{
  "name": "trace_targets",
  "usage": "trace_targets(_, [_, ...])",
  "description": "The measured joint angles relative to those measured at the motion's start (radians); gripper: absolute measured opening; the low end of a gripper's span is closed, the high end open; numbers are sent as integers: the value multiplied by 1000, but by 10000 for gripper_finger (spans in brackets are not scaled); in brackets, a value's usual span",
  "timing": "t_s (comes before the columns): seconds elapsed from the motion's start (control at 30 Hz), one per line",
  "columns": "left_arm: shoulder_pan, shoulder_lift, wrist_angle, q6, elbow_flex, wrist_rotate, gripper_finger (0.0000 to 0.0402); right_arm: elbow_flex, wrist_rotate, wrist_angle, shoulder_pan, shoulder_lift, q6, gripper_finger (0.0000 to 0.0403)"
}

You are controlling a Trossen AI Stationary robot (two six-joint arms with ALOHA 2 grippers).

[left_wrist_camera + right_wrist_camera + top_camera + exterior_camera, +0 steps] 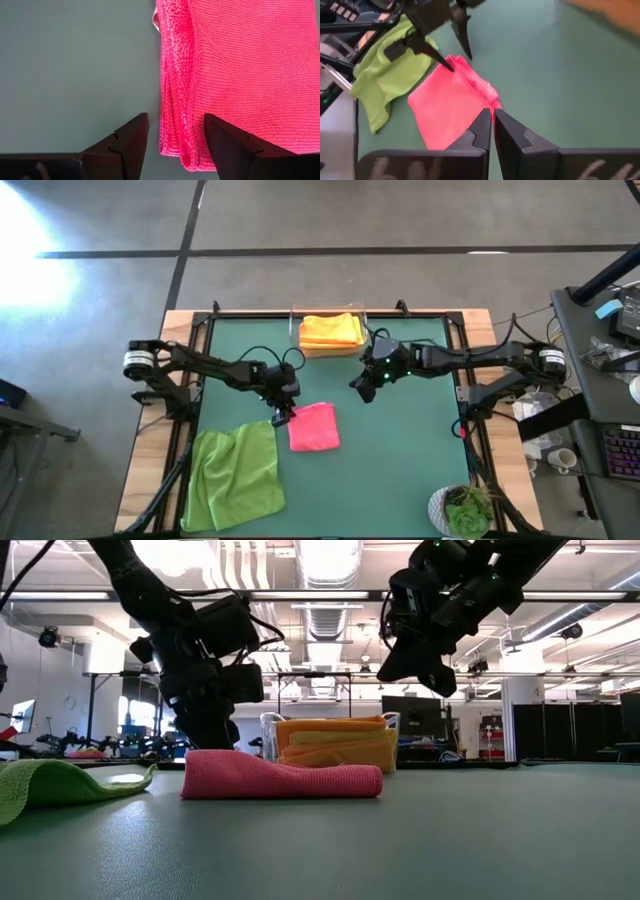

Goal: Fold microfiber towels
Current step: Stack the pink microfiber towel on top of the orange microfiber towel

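Note:
A hot pink towel (314,427) lies folded flat near the table's middle; it also shows in the low view (285,778). My left gripper (283,417) is open and low at the towel's far left corner, its fingers on either side of the folded edge (172,100). A lime green towel (235,475) lies crumpled at the near left. Folded orange and yellow towels (330,330) lie stacked in a clear bin (296,320) at the far edge. My right gripper (362,390) is shut and empty, raised above the table (420,675) to the right of the pink towel. My left gripper comes from above, pointing down at the pink towel's far left corner (452,64). One finger (230,145) is over the towel and the other (125,145) over the bare mat. I cannot tell whether either finger touches the cloth.
A potted plant (465,510) stands at the near right corner. Green mat (400,460) shows to the right of the pink towel. Desks with gear stand beyond the table's right edge.

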Motion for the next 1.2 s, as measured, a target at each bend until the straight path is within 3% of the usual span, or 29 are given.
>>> trace_targets(0.37, [-50, -1, -1, -19, 0, -25, 172, 53, -11, 1, 42, 136, 28, 13])
trace_targets(0.5, [-55, 0, -3, -14, 0, -29, 133, 127, -11, 1, 45, 201, 9, 13])
trace_targets(0.7, [-62, 2, -7, 50, -1, -23, 43, 265, -14, -71, 72, 300, -45, 16])
trace_targets(0.8, [-63, 2, -8, 81, -2, -18, 9, 347, -16, -207, 78, 345, -54, 34])
trace_targets(0.93, [-63, -1, -10, 114, -2, -18, 10, 437, -15, -368, 81, 394, -111, 74])
trace_targets(1.2, [-63, -28, -17, 186, -4, -28, 3, 493, -18, -351, 81, 480, -364, 143])
